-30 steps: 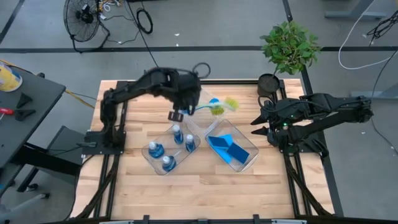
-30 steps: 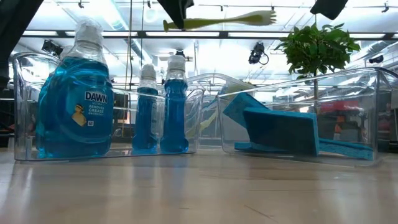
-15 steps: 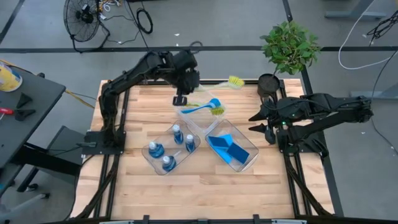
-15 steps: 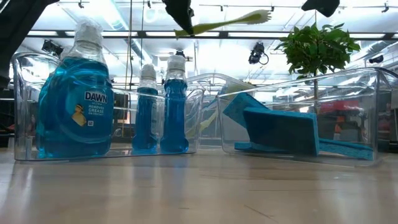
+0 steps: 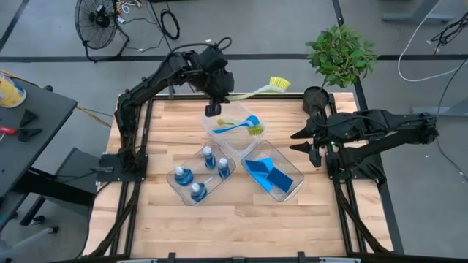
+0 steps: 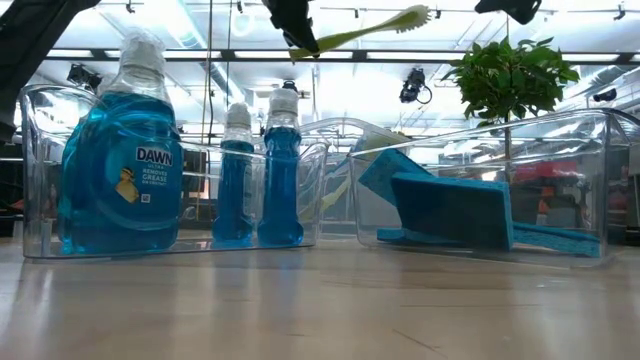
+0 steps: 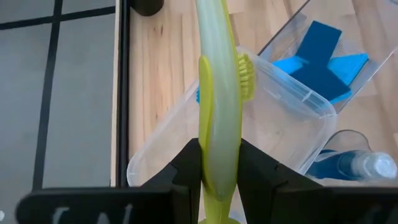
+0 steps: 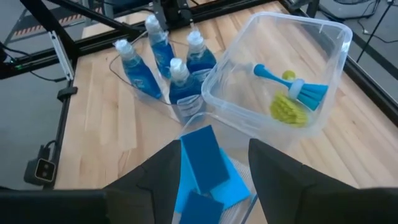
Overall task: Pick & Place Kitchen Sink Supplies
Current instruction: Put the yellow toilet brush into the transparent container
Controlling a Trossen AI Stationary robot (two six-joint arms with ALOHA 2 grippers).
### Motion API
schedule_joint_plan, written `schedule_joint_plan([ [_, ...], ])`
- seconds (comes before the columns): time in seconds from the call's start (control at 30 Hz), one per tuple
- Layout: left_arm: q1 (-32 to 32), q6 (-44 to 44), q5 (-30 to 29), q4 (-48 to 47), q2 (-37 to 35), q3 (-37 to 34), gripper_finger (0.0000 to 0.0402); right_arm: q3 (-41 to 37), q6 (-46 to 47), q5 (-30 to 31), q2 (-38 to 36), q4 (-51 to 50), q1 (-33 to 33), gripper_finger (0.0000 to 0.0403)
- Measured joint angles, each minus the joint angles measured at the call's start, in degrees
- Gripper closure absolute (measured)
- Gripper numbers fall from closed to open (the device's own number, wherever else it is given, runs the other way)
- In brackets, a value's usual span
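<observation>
The left tool (image 5: 218,93) hangs high above the far side of the bench (image 5: 161,219), its fingers clamped on the handle of a yellow-green dish brush (image 5: 257,89); the brush juts out sideways from the grip, bristle head (image 5: 278,84) pointing toward the potted plant (image 5: 340,52), well clear of the wood. Below it sits a clear bin (image 5: 235,136) with a blue brush (image 5: 235,126) and another yellow-green brush (image 5: 247,129) lying inside; nearer the front, a second bin (image 5: 199,172) holds four upright bottles of blue liquid (image 5: 182,175), and beside it a third bin (image 5: 276,172) holds blue sponges (image 5: 268,175), one leaning against another. The right tool (image 5: 306,143) waits above the bench near its right edge, fingers apart and holding nothing, aimed at the bins.
</observation>
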Motion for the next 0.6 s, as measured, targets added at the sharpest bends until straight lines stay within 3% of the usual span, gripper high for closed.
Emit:
schedule_joint_plan([
  [0.23, -0.1, 1.4, 0.4, -0.2, -0.9, -0.1, 0.0321, 0.0, 1.9, 1.3, 0.0, 0.4, 0.0, 0.0213],
  [0.6, 1.2, 0.7, 1.1, 0.5, -13.5, 0.0, 0.0321, 0.0, 2.6, 4.5, 0.0, 2.6, -0.1, 0.0213],
])
